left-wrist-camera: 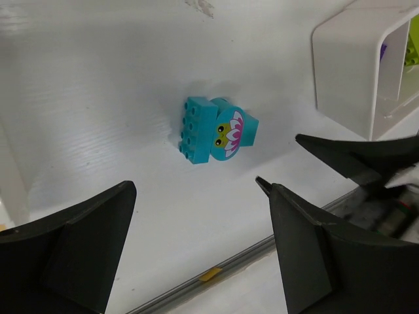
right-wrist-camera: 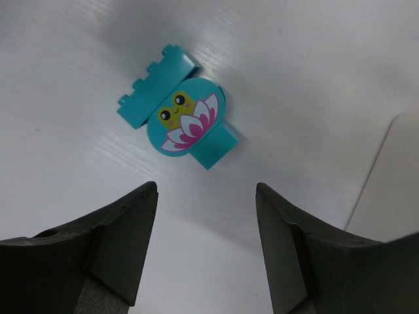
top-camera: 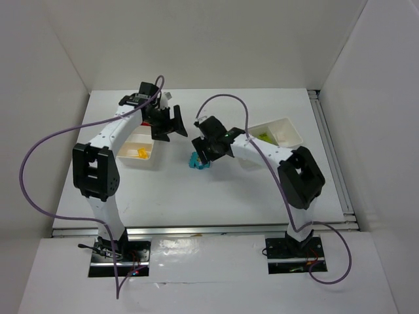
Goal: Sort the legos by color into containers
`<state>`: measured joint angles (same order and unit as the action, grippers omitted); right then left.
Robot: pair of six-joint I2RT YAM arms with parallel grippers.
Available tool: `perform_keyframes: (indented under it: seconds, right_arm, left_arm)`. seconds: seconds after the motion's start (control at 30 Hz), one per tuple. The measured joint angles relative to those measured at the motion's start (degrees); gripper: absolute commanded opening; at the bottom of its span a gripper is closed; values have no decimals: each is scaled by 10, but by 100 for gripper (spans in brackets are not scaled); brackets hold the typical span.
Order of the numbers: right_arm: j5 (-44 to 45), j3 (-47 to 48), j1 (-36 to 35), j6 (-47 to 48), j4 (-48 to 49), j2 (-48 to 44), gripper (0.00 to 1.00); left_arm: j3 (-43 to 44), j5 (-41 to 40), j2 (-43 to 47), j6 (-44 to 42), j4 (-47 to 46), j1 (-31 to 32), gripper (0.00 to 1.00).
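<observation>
A cyan brick with a frog-and-lily picture [right-wrist-camera: 186,121] lies on the white table against a studded cyan brick [right-wrist-camera: 154,85]; both also show in the left wrist view [left-wrist-camera: 219,131] and the top view [top-camera: 198,161]. My right gripper [right-wrist-camera: 206,190] is open and empty, hovering just above and near the cyan pair [top-camera: 205,150]. My left gripper [left-wrist-camera: 196,190] is open and empty, held over the table between the left tray and the cyan pair [top-camera: 171,127]. The left tray [top-camera: 134,161] holds yellow bricks [top-camera: 140,152]. The right tray [top-camera: 288,134] holds lime green bricks [top-camera: 265,137].
The left wrist view shows the right tray's end wall [left-wrist-camera: 347,65] with purple [left-wrist-camera: 383,49] and green [left-wrist-camera: 412,39] inside, and the right gripper's fingers [left-wrist-camera: 353,157] close by. Purple cables loop over both arms. White walls enclose the table.
</observation>
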<state>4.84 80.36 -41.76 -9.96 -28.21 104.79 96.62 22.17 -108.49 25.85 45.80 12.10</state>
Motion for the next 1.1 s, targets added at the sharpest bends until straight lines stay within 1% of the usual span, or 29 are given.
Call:
perform_keyframes:
  seconds: [0.17, 0.27, 0.5, 0.67, 0.9, 1.1]
  right_arm:
    - [4, 20, 0, 59, -26, 59, 69]
    - [3, 42, 0, 92, -32, 90, 71]
    - [6, 64, 0, 151, -30, 133, 71]
    - [9, 103, 0, 180, -22, 171, 66]
    - [-7, 104, 0, 199, 1, 174, 55]
    - [-38, 92, 1, 206, 30, 174, 56]
  left_arm:
    - [-6, -10, 2, 1, 8, -15, 93]
    - [-7, -12, 2, 3, 12, -22, 93]
    - [-11, -12, 3, 8, 11, -29, 93]
    - [-11, -11, 3, 13, 11, -29, 93]
    - [-11, -11, 3, 13, 11, -32, 93]
    - [-11, -12, 3, 11, 16, -39, 93]
